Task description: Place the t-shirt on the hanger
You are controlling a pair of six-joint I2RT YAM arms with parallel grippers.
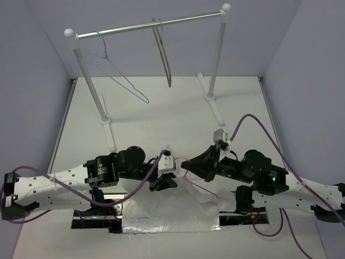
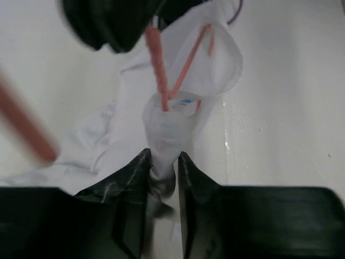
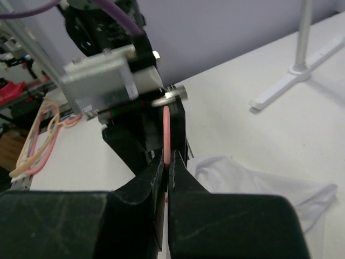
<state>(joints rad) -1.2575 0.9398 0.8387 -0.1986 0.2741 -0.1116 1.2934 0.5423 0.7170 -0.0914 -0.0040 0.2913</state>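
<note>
Near 6 o'clock on the table (image 1: pixel 161 113), the left gripper (image 2: pixel 161 159) is opening around a fold of the white t-shirt (image 2: pixel 129 129) below its neck label. The right gripper (image 3: pixel 166 162) is clamped on the pink hanger (image 3: pixel 167 132), whose wire reaches into the shirt's neck. At 12 o'clock a rack (image 1: pixel 151 24) carries a blue hanger (image 1: pixel 116 75) and a brown hanger (image 1: pixel 163 59).

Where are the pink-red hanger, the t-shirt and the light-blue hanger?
pink-red hanger (image 2: pixel 157 62): left wrist view, on its straight wire section near the top.
t-shirt (image 2: pixel 167 132): left wrist view, on the bunched fabric below the blue label mark.
light-blue hanger (image 1: pixel 128 88): top external view, on its long lower wire.
</note>
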